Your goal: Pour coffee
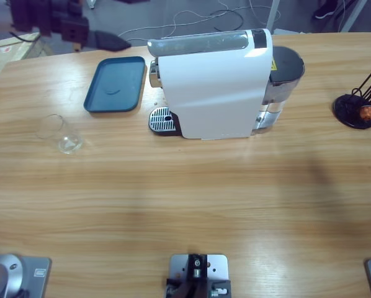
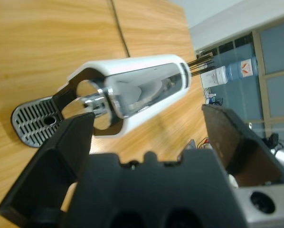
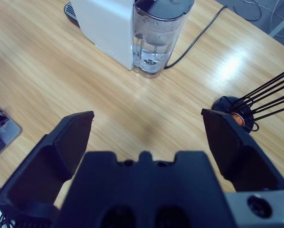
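Left gripper (image 2: pixel 146 137) fingers spread wide, empty, aimed at the machine (image 2: pixel 132 92) spout. Right gripper (image 3: pixel 146 137) likewise open above the worktop (image 3: pixel 47 66). Glass (image 1: pixel 60 134) stands left of the machine; coffee not discernible.

A long wooden table (image 1: pixel 185 198) is filling most of the view, with cables (image 1: pixel 192 22) lying on the grey floor (image 1: pixel 297 12) behind. A water dispenser (image 2: pixel 227 73) is standing by glass partitions (image 2: pixel 275 71).

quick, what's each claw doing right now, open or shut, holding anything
Left claw: open, holding nothing, facing the coffee machine.
Right claw: open, holding nothing, above the bare table.
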Robot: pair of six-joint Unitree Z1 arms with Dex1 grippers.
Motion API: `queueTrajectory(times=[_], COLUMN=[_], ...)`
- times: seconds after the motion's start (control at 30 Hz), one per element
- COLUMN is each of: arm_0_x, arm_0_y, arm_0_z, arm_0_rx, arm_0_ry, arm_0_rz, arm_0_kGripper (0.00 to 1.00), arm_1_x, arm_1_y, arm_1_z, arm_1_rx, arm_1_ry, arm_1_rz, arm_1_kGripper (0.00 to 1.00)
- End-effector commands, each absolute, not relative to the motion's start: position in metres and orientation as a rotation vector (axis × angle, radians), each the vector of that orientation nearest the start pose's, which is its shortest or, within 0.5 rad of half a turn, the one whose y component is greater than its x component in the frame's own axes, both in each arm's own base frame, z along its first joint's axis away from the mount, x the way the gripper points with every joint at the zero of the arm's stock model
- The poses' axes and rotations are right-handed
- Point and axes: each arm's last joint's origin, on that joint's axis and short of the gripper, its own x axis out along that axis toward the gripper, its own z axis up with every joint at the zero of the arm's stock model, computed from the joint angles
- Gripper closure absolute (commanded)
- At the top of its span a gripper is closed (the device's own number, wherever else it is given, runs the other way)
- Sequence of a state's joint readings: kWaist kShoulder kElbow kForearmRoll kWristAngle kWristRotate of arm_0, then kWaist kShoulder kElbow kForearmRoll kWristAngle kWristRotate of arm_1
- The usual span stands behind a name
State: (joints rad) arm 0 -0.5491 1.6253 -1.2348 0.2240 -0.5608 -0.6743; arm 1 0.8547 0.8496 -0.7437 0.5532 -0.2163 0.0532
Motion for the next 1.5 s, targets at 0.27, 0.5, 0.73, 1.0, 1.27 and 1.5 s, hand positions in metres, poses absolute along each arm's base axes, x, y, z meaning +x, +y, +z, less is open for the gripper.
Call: queueTrajectory(times=[0.27, 0.5, 0.73, 1.0, 1.27, 1.5], arm_0_x=[0.304, 0.304, 0.303, 0.295, 0.273, 0.243], arm_0_y=[-0.21, -0.218, -0.221, -0.23, -0.243, -0.253], arm_0_z=[0.305, 0.304, 0.306, 0.329, 0.419, 0.438], arm_0_rx=[-0.641, -0.633, -0.62, -0.611, -0.599, -0.368], arm_0_ry=[1.145, 1.132, 1.11, 1.053, 0.825, 0.664], arm_0_rz=[-0.717, -0.757, -0.773, -0.853, -0.923, -1.013], arm_0_kGripper=[0.5, 0.701, 1.0, 1.0, 1.0, 1.0], arm_1_x=[0.059, 0.06, 0.059, 0.058, 0.059, 0.087], arm_1_y=[0.051, 0.052, 0.051, 0.05, 0.051, 0.072], arm_1_z=[0.323, 0.322, 0.322, 0.322, 0.33, 0.349], arm_1_rx=[-0.305, -0.305, -0.305, -0.305, -0.279, -0.333], arm_1_ry=[0.591, 0.592, 0.589, 0.587, 0.62, 0.677], arm_1_rz=[0.585, 0.585, 0.586, 0.587, 0.57, 0.397], arm_1_kGripper=[0.0, 0.0, 0.0, 0.0, 0.0, 0.002])
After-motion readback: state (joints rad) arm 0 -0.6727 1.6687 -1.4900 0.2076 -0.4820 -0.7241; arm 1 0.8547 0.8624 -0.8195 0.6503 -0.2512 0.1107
